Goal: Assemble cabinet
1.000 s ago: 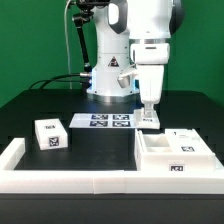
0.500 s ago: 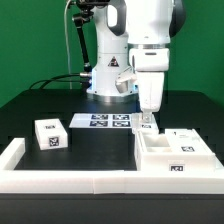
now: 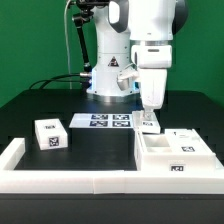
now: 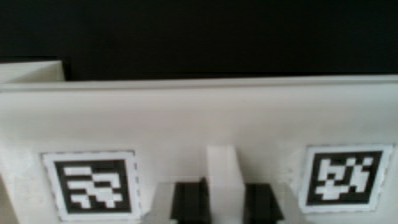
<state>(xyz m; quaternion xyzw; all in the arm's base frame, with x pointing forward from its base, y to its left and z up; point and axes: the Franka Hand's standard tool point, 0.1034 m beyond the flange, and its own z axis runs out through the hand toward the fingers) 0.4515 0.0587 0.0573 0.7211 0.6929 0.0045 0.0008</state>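
Note:
The cabinet body (image 3: 172, 152), a white open box with tags, lies at the exterior view's right near the front rim. My gripper (image 3: 148, 116) hangs over its back left corner, pointing down, with a small tagged white panel (image 3: 148, 125) at its tips. In the wrist view the two dark fingers (image 4: 185, 205) stand close on either side of a thin white panel edge (image 4: 221, 170). My gripper (image 4: 221, 205) is shut on it. Behind the edge lies the panel's own broad white face (image 4: 196, 110) with two tags.
A small white block (image 3: 50, 134) with tags sits at the exterior view's left. The marker board (image 3: 104, 121) lies flat in front of the robot base. A low white rim (image 3: 60, 180) edges the black table's front.
The gripper dipped slightly, then rose a little, staying over the cabinet body's back left corner. The other parts have not moved.

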